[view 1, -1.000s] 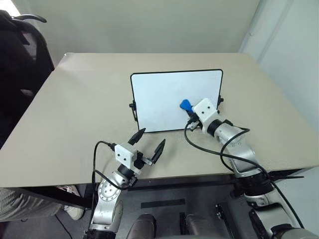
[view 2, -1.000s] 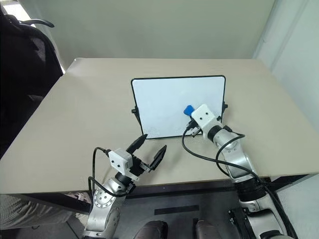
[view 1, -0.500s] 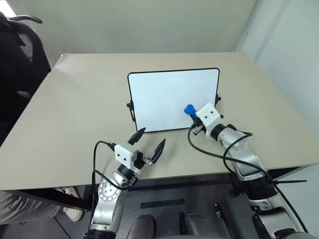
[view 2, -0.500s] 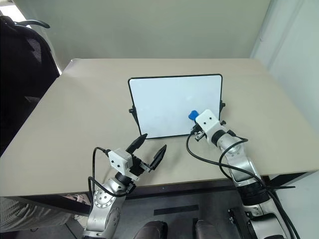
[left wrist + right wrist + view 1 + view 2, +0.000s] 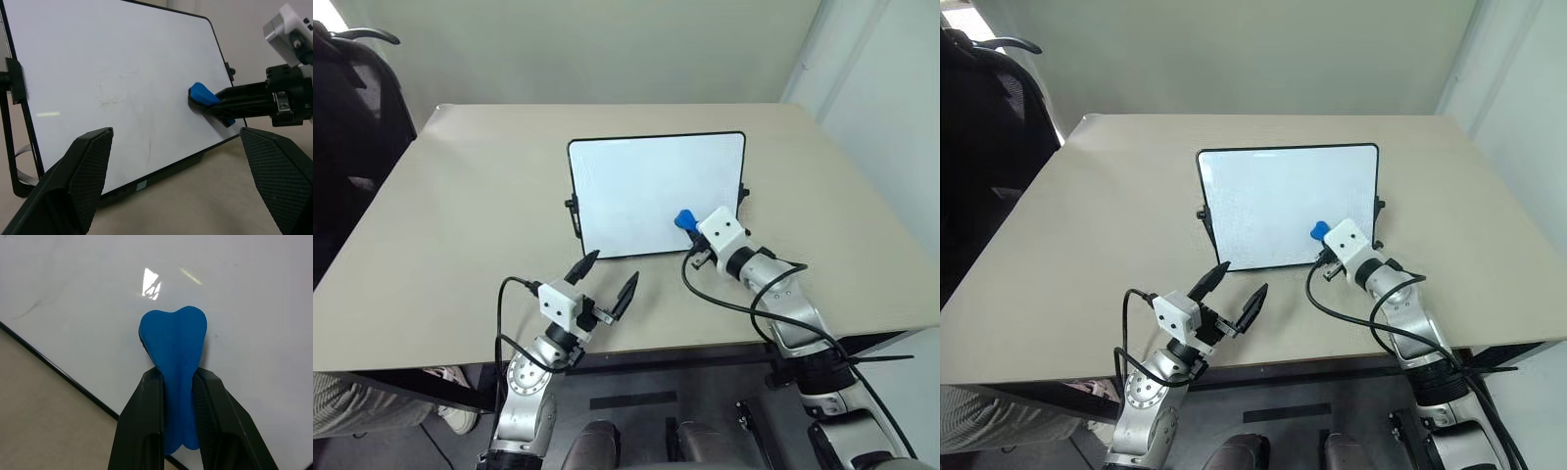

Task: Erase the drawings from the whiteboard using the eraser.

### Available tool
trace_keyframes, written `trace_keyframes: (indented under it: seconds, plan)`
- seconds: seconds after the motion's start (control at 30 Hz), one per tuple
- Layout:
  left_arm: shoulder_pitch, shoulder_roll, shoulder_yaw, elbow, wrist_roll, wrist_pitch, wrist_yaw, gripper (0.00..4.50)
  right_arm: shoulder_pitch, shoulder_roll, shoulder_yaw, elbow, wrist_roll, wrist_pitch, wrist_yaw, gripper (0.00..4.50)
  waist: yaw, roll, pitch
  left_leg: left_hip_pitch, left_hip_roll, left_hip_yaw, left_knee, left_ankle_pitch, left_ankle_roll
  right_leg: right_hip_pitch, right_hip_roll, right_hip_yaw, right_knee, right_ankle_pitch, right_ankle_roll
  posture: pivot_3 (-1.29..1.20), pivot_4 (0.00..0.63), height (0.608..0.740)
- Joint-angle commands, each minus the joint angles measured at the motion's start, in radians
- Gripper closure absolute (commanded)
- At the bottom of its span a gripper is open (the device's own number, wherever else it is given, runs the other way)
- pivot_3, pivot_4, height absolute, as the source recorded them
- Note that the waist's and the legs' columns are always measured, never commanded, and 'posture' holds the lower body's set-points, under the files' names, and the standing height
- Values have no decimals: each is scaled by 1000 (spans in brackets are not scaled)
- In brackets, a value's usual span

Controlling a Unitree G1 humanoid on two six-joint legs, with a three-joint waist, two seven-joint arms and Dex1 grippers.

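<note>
You see a white board (image 5: pixel 646 191) with a thin black rim and black side clips, faint grey smudges across its face. The eraser (image 5: pixel 174 357) is bright blue, between black fingers (image 5: pixel 142 431). Both gripper housings are white, the cables black. The table (image 5: pixel 460 215) is plain beige.

Beige table (image 5: pixel 460 225), matte top, rounded far corners, dark edge along the near side. Plain pale wall (image 5: pixel 587 49) behind it. White panel or wall (image 5: pixel 891 88) to the right, a vertical seam at the corner. Black office chair (image 5: pixel 357 108) at far left. Dark floor (image 5: pixel 636 401) under the near edge.
</note>
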Motion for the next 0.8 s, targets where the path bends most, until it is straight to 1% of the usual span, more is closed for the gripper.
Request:
trace_keyframes:
  seconds: [0.03,0.17,0.23,0.33,0.4,0.5,0.53,0.6,0.67,0.8]
  plan:
    - [-14,0,0,-9,2,-20,-1,0,-20,-15,-31,-21,-2,-8,-5,4024,0,0,0,0,0,0,0,0,0,0,0,0,0,0,0,0,150,740]
    - [-21,4,4,1,-1,-21,-7,0,-22,-22,-76,-85,49,8,19,4024,0,0,0,0,0,0,0,0,0,0,0,0,0,0,0,0,150,740]
    - [-23,8,8,4,-4,-21,-10,0,-6,-31,-120,-145,111,30,53,4024,1,0,0,-1,0,0,0,0,0,0,0,0,0,0,0,0,150,740]
    - [-21,12,10,3,-8,-21,-12,0,38,-78,-184,-261,225,90,141,4024,4,0,0,-1,0,0,0,0,0,1,0,0,0,-2,2,0,150,740]
    - [-16,13,8,-2,-7,-21,-10,0,58,-125,-250,-319,300,147,185,4024,5,-1,0,0,0,0,0,1,0,2,0,0,-1,-4,2,0,150,740]
    - [-11,13,2,-8,-4,-19,-9,0,89,-222,-340,-341,391,243,253,4024,8,-1,0,0,-1,1,1,0,0,4,0,1,-1,-6,3,0,150,740]
    - [-10,13,-2,-7,-3,-18,-10,0,108,-263,-350,-339,402,265,278,4024,9,-1,-1,0,-1,1,1,0,0,5,0,1,-2,-7,3,0,150,740]
    - [-10,11,-9,-4,-3,-18,-13,0,149,-340,-348,-329,398,285,311,4024,10,-2,-1,1,-1,1,1,0,0,6,0,1,-1,-12,8,0,150,740]
    - [-7,8,-17,-5,-2,-17,-14,0,191,-409,-351,-302,382,292,331,4024,11,-2,-1,1,-1,1,1,0,-1,7,0,1,1,-14,9,0,150,740]
    - [1,3,-29,-15,2,-16,-10,0,208,-501,-336,-222,368,387,329,4024,9,-3,1,1,-1,1,1,0,-2,7,0,1,1,-15,12,0,150,740]
